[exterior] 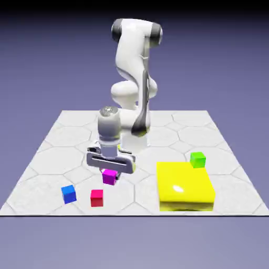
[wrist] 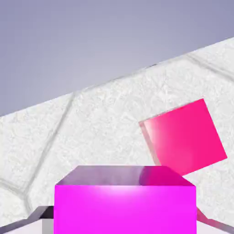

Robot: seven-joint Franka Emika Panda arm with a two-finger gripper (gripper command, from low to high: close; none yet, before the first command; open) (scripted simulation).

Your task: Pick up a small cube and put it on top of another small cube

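I find the magenta cube [wrist: 124, 201] between the jaws of the gripper [exterior: 110, 171], which are drawn in narrow against its sides; in the hand view it fills the lower middle, and a sliver of grey finger shows at each lower corner. In the exterior view the cube [exterior: 109, 176] sits just under the hand, and I judge it lifted slightly off the table [exterior: 63, 142], though I cannot confirm the gap.

The red cube [exterior: 96, 197] lies near, toward the camera and a little to the exterior view's left; the hand view shows it [wrist: 185, 139] ahead and to one side, turned at an angle to the held cube. I take that offset as the reason the hand is tilted: the load is aimed toward its target, not yet above it. My judgement is that more height and a squaring of the faces are needed before release.

Further out stand a blue cube [exterior: 68, 194], a large yellow block [exterior: 185, 185] and a small green cube [exterior: 197, 159], all well apart from the path.
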